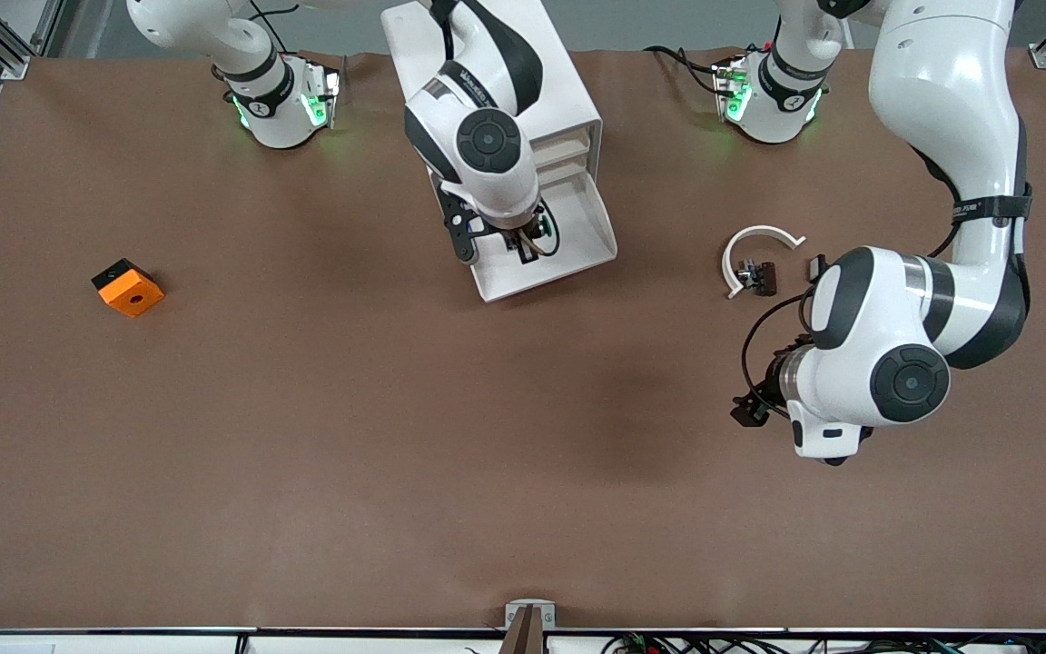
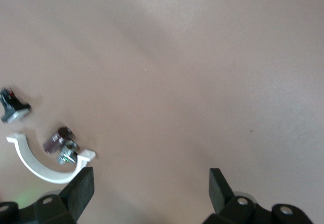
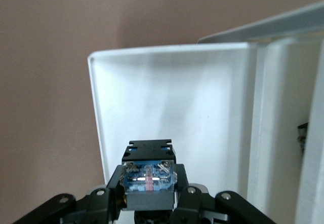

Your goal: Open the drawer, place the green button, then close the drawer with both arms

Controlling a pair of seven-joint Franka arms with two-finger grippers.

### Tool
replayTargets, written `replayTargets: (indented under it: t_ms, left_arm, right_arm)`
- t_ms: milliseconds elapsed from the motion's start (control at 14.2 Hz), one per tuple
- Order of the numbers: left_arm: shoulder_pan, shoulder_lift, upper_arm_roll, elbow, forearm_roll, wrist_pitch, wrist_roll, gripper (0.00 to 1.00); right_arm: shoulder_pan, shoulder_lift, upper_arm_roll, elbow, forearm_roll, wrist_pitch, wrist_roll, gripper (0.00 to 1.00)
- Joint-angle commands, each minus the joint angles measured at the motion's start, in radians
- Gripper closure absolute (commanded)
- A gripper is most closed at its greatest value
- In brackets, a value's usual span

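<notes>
Drawer: lowest one of the white cabinet, pulled out toward the front camera, floor bare.
Button: pinched between the right claw's fingers, blue-black body up toward the wrist camera, hanging over the open drawer, apparently clear of its floor.
Right gripper: over the drawer, toward its front wall; fingers pressed onto the button.
Left gripper: fingers spread, holding nothing, waiting over bare table toward the left arm's end, near a white curved piece and small black parts.
Orange cube: well apart, toward the right arm's end, no part in this.
Step in hand: probably setting the button down in the drawer.
Doing it well: lower straight down until the button nearly meets the floor, keep away from the front wall and side walls, then part the fingers just enough to free it; lift vertically so nothing drags.
Risk: dropping from height, a small part bouncing or rolling to a corner.
After that: pushing on the cream front to close, squarely.
</notes>
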Motion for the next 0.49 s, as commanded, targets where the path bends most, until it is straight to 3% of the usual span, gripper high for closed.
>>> replayTargets:
  t_ms: [0, 141, 423]
  left_arm:
    - [0.001, -0.134, -0.006, -0.229, 0.027, 0.168, 0.106, 0.0]
    - [0.002, -0.226, -0.008, -0.421, 0.027, 0.35, 0.162, 0.0]
    - [-0.006, -0.242, -0.031, -0.525, 0.025, 0.402, 0.195, 0.0]
  right_arm:
    - [0.034, 0.038, -0.012, -0.001, 0.022, 0.025, 0.05, 0.95]
    - [0.047, 0.044, -0.012, -0.033, 0.022, 0.063, 0.052, 0.94]
    - [0.062, 0.064, -0.012, -0.059, 0.021, 0.114, 0.05, 0.92]
